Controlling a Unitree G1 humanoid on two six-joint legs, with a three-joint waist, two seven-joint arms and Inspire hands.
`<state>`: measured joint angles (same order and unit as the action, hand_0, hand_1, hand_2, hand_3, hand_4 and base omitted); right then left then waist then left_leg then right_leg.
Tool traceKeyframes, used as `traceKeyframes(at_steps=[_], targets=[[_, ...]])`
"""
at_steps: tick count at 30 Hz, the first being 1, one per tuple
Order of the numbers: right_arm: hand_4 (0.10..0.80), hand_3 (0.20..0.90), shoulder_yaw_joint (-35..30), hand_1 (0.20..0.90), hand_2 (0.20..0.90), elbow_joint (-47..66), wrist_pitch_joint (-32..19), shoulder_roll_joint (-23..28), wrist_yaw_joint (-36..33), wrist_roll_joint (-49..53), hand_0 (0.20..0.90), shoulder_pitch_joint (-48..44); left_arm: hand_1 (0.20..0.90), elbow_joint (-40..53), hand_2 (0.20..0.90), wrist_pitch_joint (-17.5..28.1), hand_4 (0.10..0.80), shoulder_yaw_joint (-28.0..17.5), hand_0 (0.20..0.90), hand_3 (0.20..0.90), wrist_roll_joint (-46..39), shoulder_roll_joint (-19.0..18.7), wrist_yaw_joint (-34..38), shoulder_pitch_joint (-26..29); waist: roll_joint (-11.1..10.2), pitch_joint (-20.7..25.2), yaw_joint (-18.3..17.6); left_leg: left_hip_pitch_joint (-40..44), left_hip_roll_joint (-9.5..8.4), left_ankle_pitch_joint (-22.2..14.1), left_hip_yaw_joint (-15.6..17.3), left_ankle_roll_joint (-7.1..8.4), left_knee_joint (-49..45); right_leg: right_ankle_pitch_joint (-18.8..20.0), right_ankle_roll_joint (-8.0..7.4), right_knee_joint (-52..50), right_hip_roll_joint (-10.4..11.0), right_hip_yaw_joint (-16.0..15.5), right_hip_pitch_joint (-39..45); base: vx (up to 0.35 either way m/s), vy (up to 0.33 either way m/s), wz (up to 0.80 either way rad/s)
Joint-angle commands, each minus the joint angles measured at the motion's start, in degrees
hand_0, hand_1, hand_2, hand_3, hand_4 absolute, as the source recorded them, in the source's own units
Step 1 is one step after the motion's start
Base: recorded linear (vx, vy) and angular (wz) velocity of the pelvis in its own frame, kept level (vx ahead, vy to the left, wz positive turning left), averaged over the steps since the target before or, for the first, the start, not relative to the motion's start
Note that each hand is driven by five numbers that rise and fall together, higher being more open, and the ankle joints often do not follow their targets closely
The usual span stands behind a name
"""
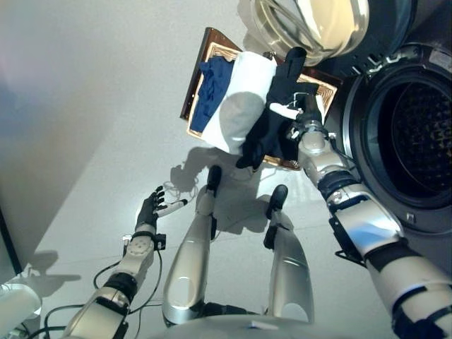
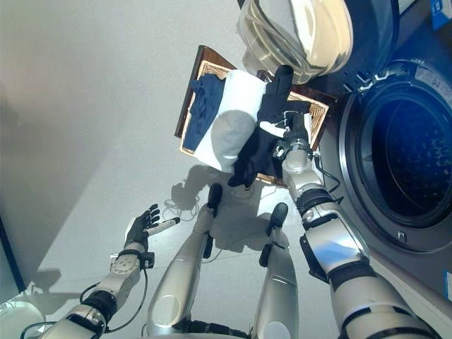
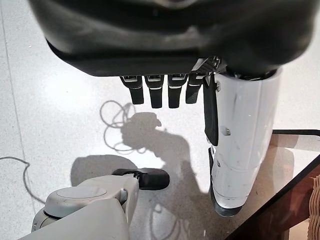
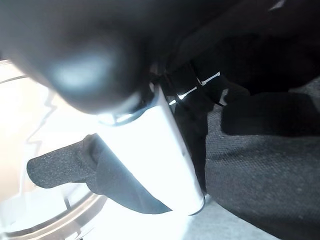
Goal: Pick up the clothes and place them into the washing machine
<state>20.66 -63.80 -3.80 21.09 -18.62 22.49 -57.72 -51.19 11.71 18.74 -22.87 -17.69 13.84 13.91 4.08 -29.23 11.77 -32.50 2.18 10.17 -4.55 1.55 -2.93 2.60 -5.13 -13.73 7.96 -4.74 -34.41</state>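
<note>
Gripping a black garment (image 1: 272,120) above the basket (image 1: 201,62) — right hand (image 1: 295,113) closed round it — left hand (image 1: 150,210) open.

Brightly lit from above. Sharp dark shadows cast on the pale floor (image 1: 106,106). Glare on the washing machine door (image 1: 311,25) glass, top, just right of centre. Drum (image 1: 417,134) interior dim. Right wrist view blurred, washed out white around the black garment (image 4: 260,165).
</note>
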Motion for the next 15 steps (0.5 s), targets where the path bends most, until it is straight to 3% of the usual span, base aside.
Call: traceKeyframes(at_steps=[1, 15], targets=[[0.300, 0.200, -1.1, 0.200, 0.200, 6.3, -4.9, 1.0, 0.0, -0.6, 0.200, 2.0, 0.900, -2.1, 0.900, 1.2, 0.800, -0.2, 0.900, 0.900, 1.4, -0.7, 2.1, -2.2, 0.1, 2.6, 0.2, 0.3, -1.24, -2.4, 0.4, 1.83, -0.9, -1.5, -2.08, 0.4, 1.1, 5.7, 4.4, 0.000, 0.000, 0.00], [0.300, 0.200, -5.7, 0.200, 0.200, 15.7, -8.8, -2.8, 0.5, 5.7, 0.200, 16.9, 0.900, -5.6, 0.900, 0.8, 0.800, -1.5, 0.900, 0.900, 3.2, 1.0, 2.4, -3.2, -1.0, 4.6, -2.0, 2.6, -0.50, -4.6, 3.2, 1.76, -3.1, -0.2, -2.49, 2.8, 1.1, 7.0, 7.0, 0.002, 0.008, -0.09]])
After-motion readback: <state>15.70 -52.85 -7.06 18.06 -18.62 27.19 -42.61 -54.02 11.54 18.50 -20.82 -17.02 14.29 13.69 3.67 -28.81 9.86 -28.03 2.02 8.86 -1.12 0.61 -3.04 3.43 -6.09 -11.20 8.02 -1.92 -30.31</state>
